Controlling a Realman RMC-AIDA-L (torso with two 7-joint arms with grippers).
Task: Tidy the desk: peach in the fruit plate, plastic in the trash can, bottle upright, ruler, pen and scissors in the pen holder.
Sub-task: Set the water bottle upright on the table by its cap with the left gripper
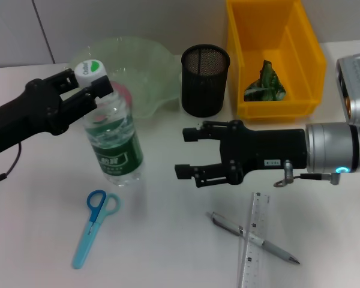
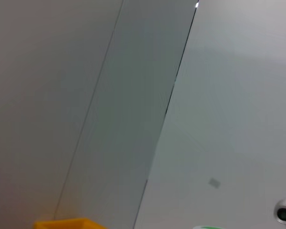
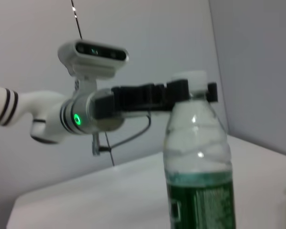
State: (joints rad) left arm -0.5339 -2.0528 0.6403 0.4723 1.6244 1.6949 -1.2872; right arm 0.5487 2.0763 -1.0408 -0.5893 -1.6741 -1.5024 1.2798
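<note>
The left hand (image 1: pixel 87 84) is closed on the white cap of the bottle (image 1: pixel 113 144), which stands upright on the counter (image 1: pixel 168 240) just before the fruit plate (image 1: pixel 147 66). The right hand (image 1: pixel 189 153) hovers beside the bottle with fingers spread wide, holding nothing, near the pen holder (image 1: pixel 204 80)

Left pincer (image 1: pixel 89 84) at 10 o'clock, clamped at fingertips; right pincer (image 1: pixel 188 153) central, spread wide, pointing toward 9 o'clock
</note>
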